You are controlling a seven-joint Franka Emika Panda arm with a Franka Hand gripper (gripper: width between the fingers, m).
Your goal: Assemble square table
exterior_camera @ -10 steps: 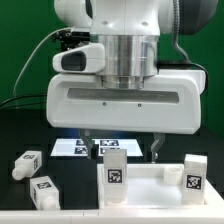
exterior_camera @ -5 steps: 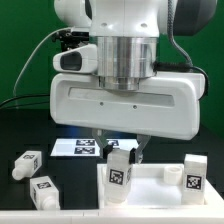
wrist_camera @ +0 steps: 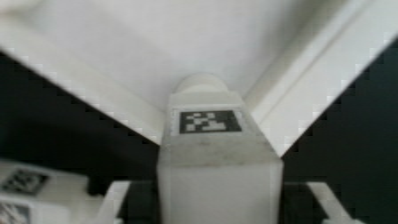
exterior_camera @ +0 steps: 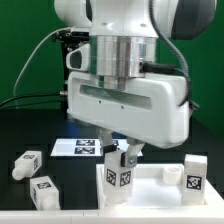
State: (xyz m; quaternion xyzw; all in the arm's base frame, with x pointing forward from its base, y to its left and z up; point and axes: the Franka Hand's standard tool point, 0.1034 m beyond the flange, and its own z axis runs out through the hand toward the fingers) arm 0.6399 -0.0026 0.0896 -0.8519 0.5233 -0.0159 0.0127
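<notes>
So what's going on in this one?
The gripper straddles a tagged white leg standing at a corner of the square tabletop, now closed on it. A second leg stands at the exterior view's right. Two more legs lie loose on the black table at its left.

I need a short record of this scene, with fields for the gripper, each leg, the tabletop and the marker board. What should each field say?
gripper: gripper closed on the first leg, one finger on each side
first leg: first leg upright at the tabletop's corner
second leg: second leg upright, on the exterior view's right
loose legs: far loose leg and near loose leg lying on the black table
tabletop: tabletop white, flat
marker board: marker board behind the gripper
</notes>
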